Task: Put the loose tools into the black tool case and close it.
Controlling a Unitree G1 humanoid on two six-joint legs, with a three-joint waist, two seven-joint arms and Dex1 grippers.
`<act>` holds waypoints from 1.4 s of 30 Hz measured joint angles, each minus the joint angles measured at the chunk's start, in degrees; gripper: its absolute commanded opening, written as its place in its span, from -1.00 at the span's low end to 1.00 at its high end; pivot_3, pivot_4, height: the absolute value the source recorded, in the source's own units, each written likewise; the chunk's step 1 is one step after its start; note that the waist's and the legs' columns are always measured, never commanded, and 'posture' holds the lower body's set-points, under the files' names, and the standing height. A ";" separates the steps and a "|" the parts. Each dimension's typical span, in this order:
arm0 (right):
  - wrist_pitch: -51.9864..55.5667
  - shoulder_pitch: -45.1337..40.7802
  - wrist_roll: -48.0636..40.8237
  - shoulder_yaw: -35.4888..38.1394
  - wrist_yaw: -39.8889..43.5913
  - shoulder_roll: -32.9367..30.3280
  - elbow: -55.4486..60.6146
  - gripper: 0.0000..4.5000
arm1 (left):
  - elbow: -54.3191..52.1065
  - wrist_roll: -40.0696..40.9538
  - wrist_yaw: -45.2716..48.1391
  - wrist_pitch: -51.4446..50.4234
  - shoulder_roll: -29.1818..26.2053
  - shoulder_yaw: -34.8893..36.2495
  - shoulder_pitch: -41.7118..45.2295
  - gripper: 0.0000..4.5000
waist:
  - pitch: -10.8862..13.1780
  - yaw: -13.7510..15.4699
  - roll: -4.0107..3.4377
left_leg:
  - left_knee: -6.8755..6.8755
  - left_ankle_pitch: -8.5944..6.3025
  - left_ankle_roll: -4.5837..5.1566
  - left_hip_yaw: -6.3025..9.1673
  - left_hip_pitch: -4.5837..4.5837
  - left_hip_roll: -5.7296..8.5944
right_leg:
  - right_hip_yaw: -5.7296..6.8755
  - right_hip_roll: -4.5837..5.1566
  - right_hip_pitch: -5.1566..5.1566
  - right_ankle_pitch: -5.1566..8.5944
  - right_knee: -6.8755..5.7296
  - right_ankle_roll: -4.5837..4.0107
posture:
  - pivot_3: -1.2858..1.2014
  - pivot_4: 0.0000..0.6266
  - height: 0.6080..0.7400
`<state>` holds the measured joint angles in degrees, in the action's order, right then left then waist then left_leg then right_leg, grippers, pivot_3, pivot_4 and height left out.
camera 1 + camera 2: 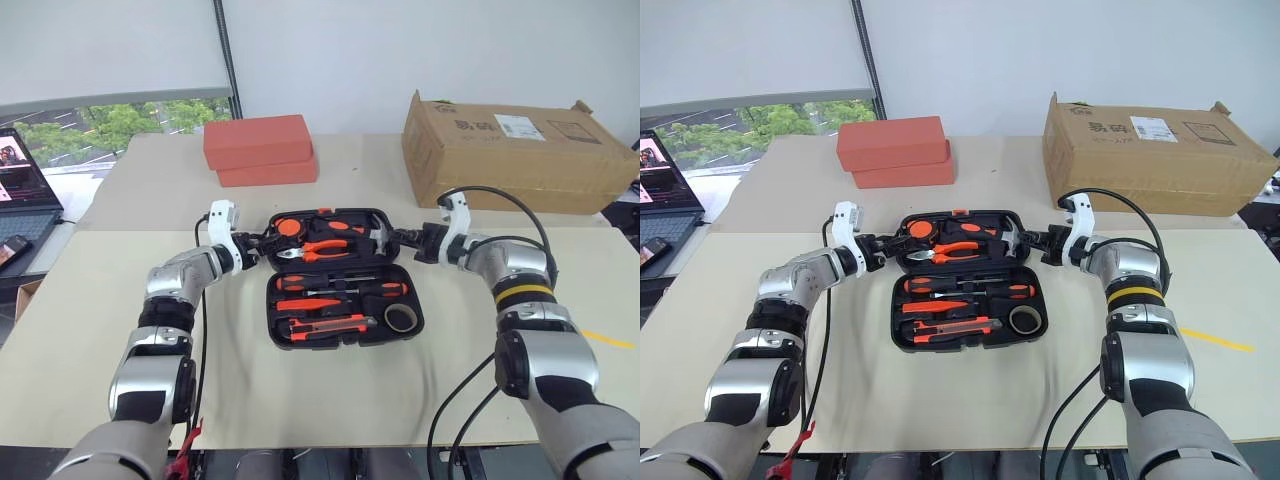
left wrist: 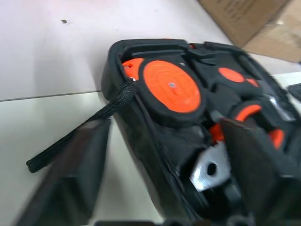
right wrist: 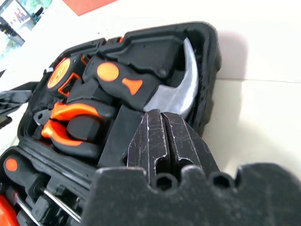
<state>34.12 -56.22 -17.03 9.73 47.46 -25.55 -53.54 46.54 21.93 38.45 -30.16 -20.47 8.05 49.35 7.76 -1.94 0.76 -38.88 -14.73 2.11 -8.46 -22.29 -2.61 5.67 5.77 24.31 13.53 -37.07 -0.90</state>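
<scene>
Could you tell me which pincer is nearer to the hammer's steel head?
Right. The right pincer sits at the hammer head; the left pincer is across the tool case.

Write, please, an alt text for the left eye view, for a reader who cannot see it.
An open black tool case lies on a beige table, with screwdrivers, a utility knife and a tape ring in its near half. The robot's left hand and right hand meet the far half's two ends. Behind stand red-orange boxes and a cardboard box.
</scene>
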 measured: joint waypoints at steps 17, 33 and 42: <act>1.92 1.56 -1.68 2.34 0.90 -1.91 1.72 -0.20 | 3.55 -1.55 1.39 2.25 1.20 1.97 2.16 -1.00 | 0.00 -0.75 0.00 | 0.04 0.04 -0.08 -0.07 0.10 -0.01 | -0.07 0.00 0.01 0.00 -0.01 0.00 | 0.03 -0.52 0.57; 19.94 12.02 -6.99 0.30 5.01 -3.96 21.11 -0.20 | -0.75 -1.46 0.31 1.20 1.48 3.27 -0.46 -1.00 | 0.01 -0.85 0.01 | 0.09 0.05 -0.12 -0.05 0.15 -0.07 | -0.13 -0.03 0.03 0.00 -0.03 0.00 | 0.03 -0.52 0.57; 21.14 12.47 -7.14 0.27 3.19 -3.09 22.18 -0.69 | -0.83 -1.49 0.31 1.17 1.32 3.37 -0.47 -1.00 | 0.01 -0.73 0.01 | 0.09 0.05 -0.11 -0.06 0.13 -0.06 | -0.12 -0.04 0.04 0.00 0.00 0.00 | 0.03 -0.52 0.57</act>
<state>55.26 -43.74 -24.17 9.99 50.66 -28.64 -31.35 45.71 20.44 38.76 -28.99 -19.16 11.42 48.88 7.76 -2.66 0.77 -38.79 -14.68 1.99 -8.52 -22.16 -2.67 5.55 5.73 24.35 13.53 -37.07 -0.90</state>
